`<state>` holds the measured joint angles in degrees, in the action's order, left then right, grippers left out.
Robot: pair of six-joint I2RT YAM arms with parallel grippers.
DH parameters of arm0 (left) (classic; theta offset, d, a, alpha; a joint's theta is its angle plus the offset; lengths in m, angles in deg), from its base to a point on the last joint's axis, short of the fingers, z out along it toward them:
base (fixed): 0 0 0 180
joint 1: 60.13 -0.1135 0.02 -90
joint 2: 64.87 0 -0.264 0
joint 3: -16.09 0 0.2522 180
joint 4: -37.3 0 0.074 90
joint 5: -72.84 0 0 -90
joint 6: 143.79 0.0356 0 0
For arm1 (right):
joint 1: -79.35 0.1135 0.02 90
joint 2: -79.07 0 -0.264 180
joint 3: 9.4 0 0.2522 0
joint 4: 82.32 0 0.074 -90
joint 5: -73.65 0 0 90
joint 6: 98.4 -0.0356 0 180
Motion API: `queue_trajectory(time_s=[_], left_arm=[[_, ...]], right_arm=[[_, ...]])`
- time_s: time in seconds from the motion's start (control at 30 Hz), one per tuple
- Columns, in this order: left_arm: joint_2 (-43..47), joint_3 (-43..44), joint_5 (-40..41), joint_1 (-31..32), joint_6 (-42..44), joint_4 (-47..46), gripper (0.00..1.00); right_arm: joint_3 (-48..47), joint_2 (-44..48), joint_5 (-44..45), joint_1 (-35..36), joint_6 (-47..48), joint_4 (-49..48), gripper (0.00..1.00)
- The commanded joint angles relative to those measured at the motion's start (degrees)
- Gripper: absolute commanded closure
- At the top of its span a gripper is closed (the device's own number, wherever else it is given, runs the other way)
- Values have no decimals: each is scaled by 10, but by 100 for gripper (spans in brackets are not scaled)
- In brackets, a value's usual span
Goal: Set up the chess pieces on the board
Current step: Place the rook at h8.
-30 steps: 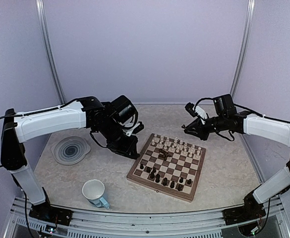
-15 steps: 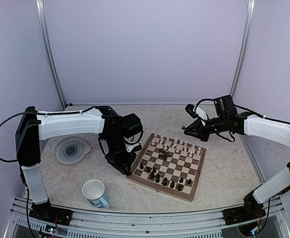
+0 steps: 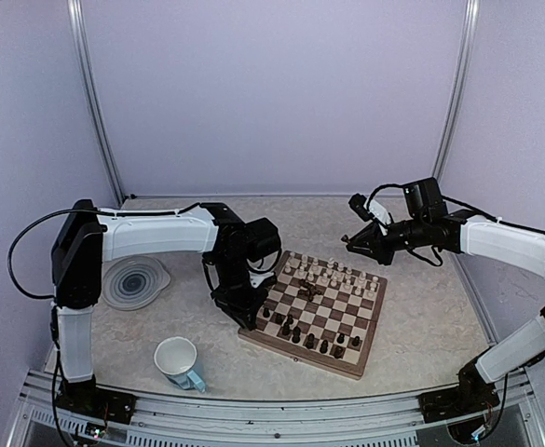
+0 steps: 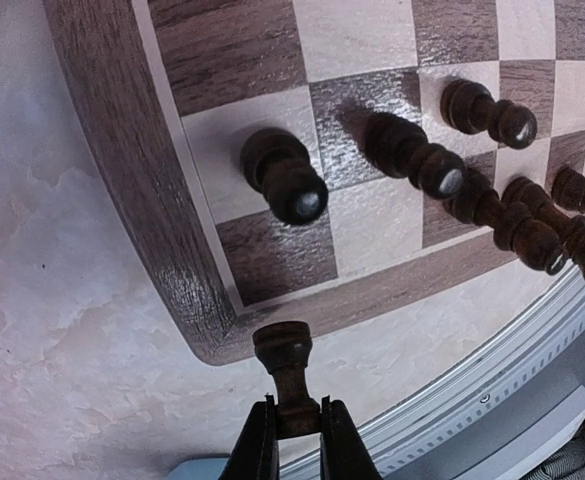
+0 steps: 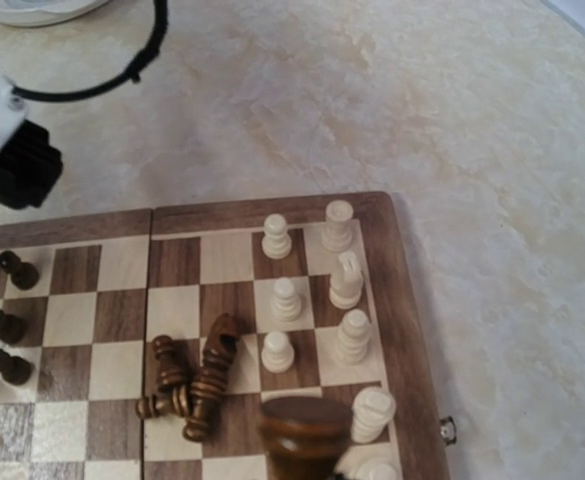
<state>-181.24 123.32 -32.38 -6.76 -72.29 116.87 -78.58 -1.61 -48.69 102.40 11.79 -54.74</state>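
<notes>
The checkered board [image 3: 375, 324] lies mid-table. Cream-white pieces [image 3: 333, 275] stand on its far rows and dark pieces [image 3: 309, 335] on its near rows. A few dark pieces [image 5: 197, 375] lie toppled in the middle. My left gripper [image 3: 244, 312] is shut on a dark piece [image 4: 284, 360], held just outside the board's near-left corner [image 4: 122, 150], close to a standing dark piece [image 4: 282, 178]. My right gripper [image 3: 356, 244] hovers over the far-right corner, shut on a dark piece [image 5: 307, 435] whose round base shows. Its fingers are hidden.
A white mug [image 3: 177, 361] with a blue handle stands near the front edge, left of the board. A round grey swirl plate [image 3: 132, 279] lies at the left. The table's metal front rail [image 4: 492, 400] runs close in front of the left gripper.
My left arm has lowered its gripper by the board's near-left corner. The right arm has barely moved.
</notes>
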Motion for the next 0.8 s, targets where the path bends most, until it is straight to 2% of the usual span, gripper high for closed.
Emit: queue_trajectory(time_s=[0.0,0.47,0.67,0.77], left_arm=[[-14,29,-3,-5,11,-6,100],[-45,52,-3,-10,15,-8,97],[-49,56,-1,-14,15,-7,91],[-48,57,1,-14,14,-8,84]], right_arm=[[10,15,-5,-6,8,-1,100],[11,18,-4,-7,11,1,100],[11,18,-5,-7,12,1,100],[11,18,-5,-7,12,1,100]])
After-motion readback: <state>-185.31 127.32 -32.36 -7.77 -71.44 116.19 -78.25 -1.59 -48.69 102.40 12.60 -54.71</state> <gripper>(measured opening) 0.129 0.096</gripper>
